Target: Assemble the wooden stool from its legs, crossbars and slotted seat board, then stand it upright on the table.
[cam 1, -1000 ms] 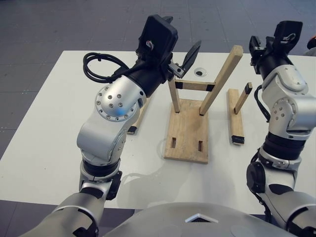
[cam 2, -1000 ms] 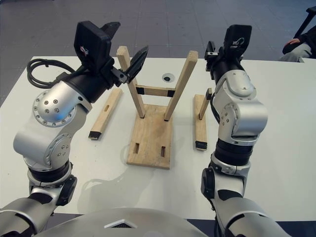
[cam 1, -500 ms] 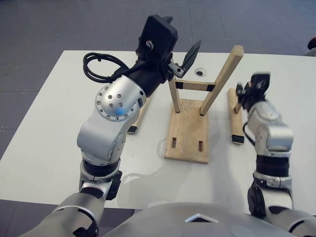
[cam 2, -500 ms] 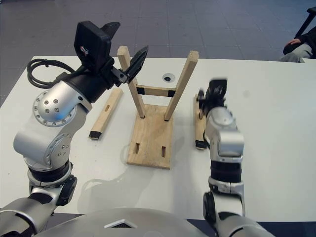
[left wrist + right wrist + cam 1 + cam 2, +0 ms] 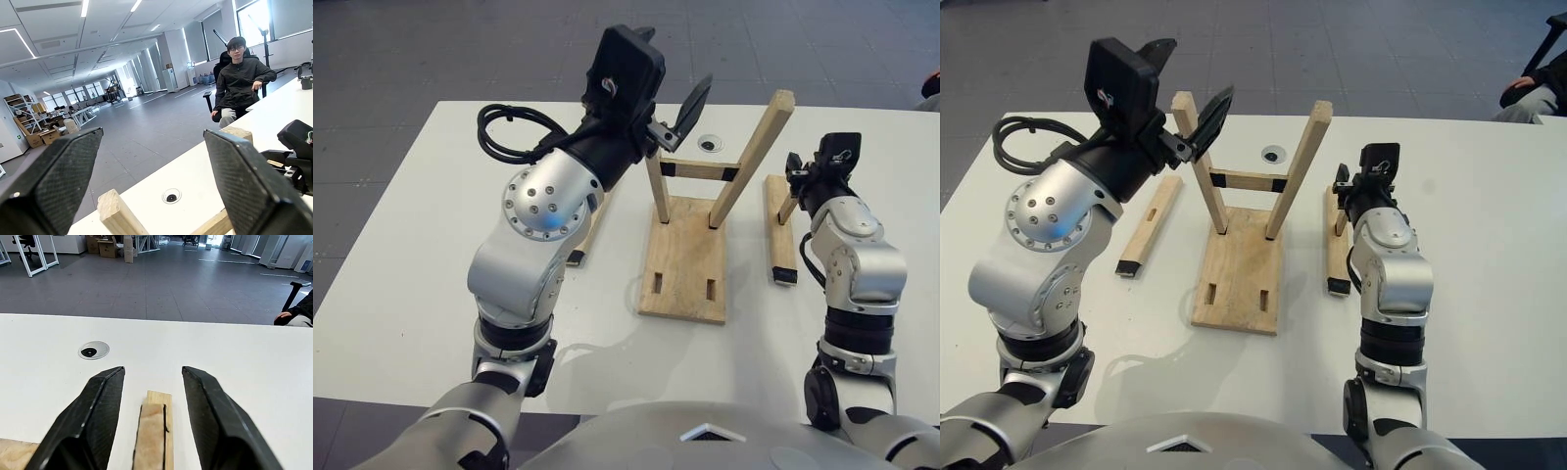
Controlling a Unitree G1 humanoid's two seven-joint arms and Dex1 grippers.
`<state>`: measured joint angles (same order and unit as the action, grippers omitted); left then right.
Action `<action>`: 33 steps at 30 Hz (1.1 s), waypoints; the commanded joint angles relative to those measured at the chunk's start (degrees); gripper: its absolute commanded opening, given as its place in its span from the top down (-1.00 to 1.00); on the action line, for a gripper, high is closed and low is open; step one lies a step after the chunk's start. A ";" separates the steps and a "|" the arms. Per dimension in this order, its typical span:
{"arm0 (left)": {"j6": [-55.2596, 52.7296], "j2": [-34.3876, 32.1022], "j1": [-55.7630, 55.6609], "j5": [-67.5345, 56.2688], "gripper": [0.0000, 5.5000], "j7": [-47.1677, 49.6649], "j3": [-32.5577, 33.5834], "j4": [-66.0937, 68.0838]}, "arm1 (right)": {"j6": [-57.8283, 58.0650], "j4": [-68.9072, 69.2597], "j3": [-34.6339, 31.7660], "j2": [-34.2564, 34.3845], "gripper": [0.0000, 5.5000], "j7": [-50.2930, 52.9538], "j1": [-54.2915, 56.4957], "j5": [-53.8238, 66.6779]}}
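- Step in hand, as judged: the right gripper [image 5: 152, 371] is to take up the short crossbar [image 5: 150, 435] standing out of the flat leg [image 5: 780, 245], which lies just right of the seat board [image 5: 683, 257]
- Right gripper state: fingers partly open, one to each side of the short crossbar's top, nothing held, no pad on wood
- Recommended: descend until the pads sit well below the tip, centre the bar between them, then close squarely on its flat faces; a tip-only grip risks drawing the bar from its socket or letting the flat leg swing
- Left gripper [image 5: 152, 139] state: wide open, straddling the top of the left standing leg [image 5: 115, 208], not clamped; closing there would, in my judgement, steady the frame for the next insertion
- Seat board: one, flat on the surface [image 5: 421, 225] between the arms
- Empty slots at its near end: two, the left slot [image 5: 658, 283] and the right slot [image 5: 711, 289]
- Legs lying on the surface: two, the flat leg at right and the loose leg [image 5: 1148, 227] at left, partly under the left arm
- Legs standing in the board's far end: two, the left standing leg and the right standing leg [image 5: 752, 157], both tilted
- Crossbars visible: two, the short crossbar and the joining crossbar [image 5: 702, 170] between the standing legs
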<state>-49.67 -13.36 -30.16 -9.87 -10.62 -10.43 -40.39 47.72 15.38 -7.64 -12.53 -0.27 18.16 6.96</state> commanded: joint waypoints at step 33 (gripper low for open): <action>-5.24 1.46 0.69 0.46 -0.39 1.70 0.63 -3.77 | 15.14 6.09 2.13 -5.80 0.19 -7.04 -21.52 1.03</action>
<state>-53.87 -11.82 -29.80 -9.81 -9.58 -10.35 -43.66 61.34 24.38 -4.69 -16.97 -7.43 -2.37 8.72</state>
